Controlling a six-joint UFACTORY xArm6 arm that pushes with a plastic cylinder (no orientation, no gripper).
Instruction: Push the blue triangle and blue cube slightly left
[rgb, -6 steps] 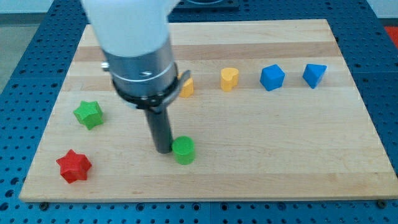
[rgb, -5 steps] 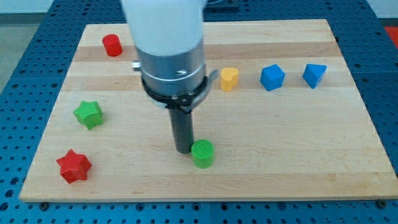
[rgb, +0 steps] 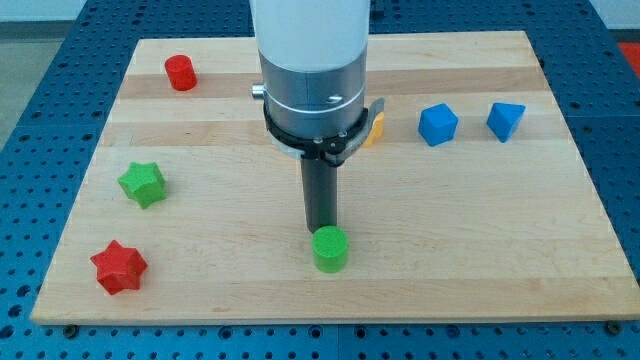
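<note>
The tip (rgb: 321, 231) has slid rightward, now touching the green cylinder (rgb: 330, 249); it has no fingers. The blue cube (rgb: 437, 124) and blue triangle (rgb: 505, 120), untouched, sit up-right of that cylinder.

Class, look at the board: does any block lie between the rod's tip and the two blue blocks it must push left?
Nothing visible does. My tip sits just above the green cylinder block, near the view's bottom centre. The blue cube and blue triangle lie toward the view's upper right, with bare wooden board between.
</note>
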